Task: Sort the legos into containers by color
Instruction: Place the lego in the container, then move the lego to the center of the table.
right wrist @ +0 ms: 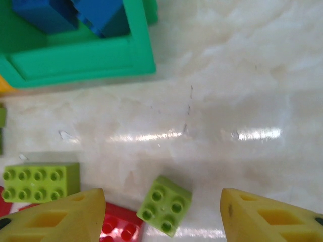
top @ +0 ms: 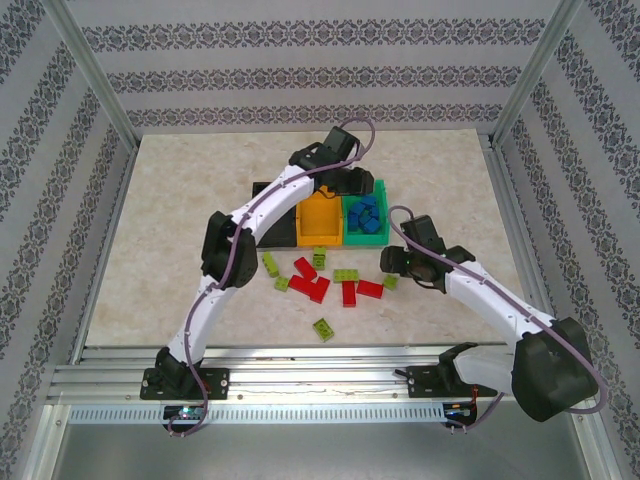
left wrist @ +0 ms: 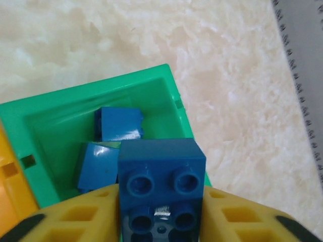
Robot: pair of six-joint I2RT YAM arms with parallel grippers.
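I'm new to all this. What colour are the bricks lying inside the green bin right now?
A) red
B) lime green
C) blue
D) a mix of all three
C: the bricks resting inside the green bin are all blue, with no red or lime ones among them.

Worktop (top: 180, 200): pale marbled beige, glossy, streaked with glare. Grey-banded patterned walls (top: 300, 60) enclosed three sides. Aluminium posts (top: 92, 70) rose at far corners. Metal rail (top: 320, 382) ran along near edge.
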